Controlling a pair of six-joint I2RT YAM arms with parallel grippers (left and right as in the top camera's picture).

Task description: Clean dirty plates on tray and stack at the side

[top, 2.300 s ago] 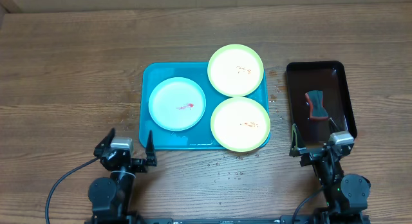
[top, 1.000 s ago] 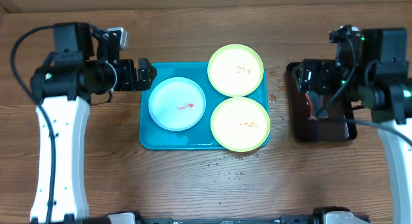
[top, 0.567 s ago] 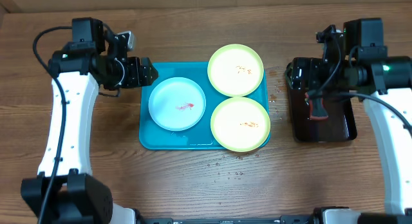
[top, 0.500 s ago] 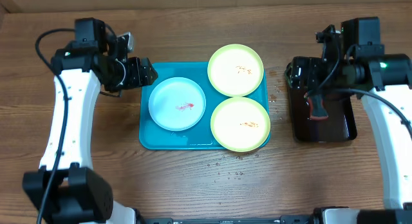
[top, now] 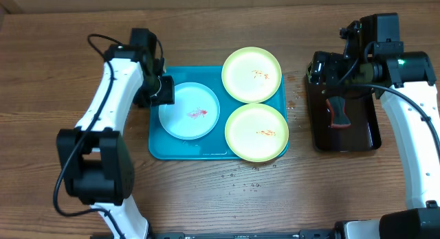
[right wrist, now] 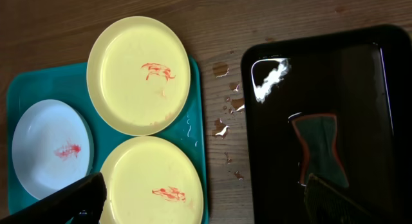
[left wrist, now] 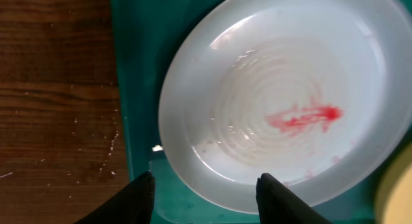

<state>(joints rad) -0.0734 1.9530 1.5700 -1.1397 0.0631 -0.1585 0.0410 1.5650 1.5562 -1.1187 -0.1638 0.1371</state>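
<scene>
From overhead, the turquoise tray [top: 159, 147] sits mid-table holding the pale blue-white plate [top: 190, 111] at its left and two yellow-green plates [top: 251, 75] [top: 256, 132] at its right, both overhanging the rim. All three carry red-orange smears. The left gripper [top: 165, 92] is at the blue-white plate's outer edge, and the right gripper [top: 323, 69] hangs over the black tray [top: 364, 132], where the sponge [top: 336, 114] lies. The left wrist view adds what the overhead cannot: the jaws stand apart and empty, the plate's near rim lies between them, and its surface is wet and ridged. It looks light, stiff and probably slippery, so the raised rim is the likely place to pinch. The right wrist view shows that pincer spread wide and holding nothing (the sponge below is untouched), plus droplets [right wrist: 222, 102] on the wood between the trays
</scene>
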